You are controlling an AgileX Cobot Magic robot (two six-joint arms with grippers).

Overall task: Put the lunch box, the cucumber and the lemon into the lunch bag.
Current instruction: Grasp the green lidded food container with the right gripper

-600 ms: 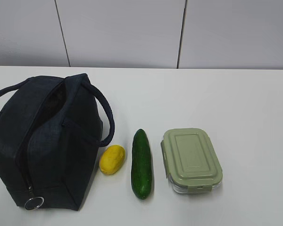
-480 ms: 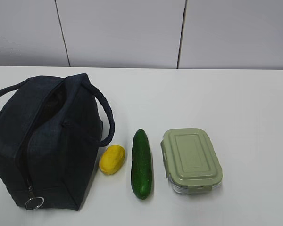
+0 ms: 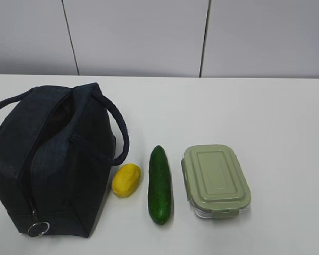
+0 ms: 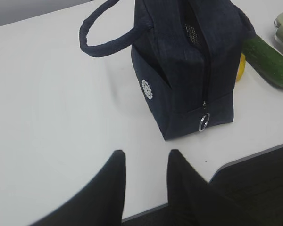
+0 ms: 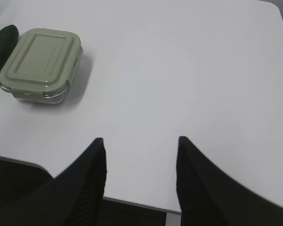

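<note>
The dark navy lunch bag [image 3: 50, 159] [image 4: 188, 61] stands at the left of the white table [image 3: 255, 111], its zipper partly undone and a metal ring pull [image 3: 38, 229] [image 4: 203, 121] hanging at its front. To its right lie the yellow lemon [image 3: 126, 180] [image 4: 240, 68], the dark green cucumber [image 3: 160, 184] [image 4: 270, 60] [image 5: 2, 41] and the lunch box [image 3: 216, 180] [image 5: 40, 63] with a sage-green lid. My left gripper [image 4: 146, 155] hovers open near the table's front edge, short of the bag. My right gripper [image 5: 140, 140] is open and empty, well right of the lunch box. Neither gripper shows in the exterior view.
The table's front edge [image 4: 245, 157] [image 5: 132, 202] runs just under both grippers. The bag's loop handles [image 3: 119, 127] [image 4: 104, 28] stick out to either side. A grey panelled wall [image 3: 138, 37] backs the table.
</note>
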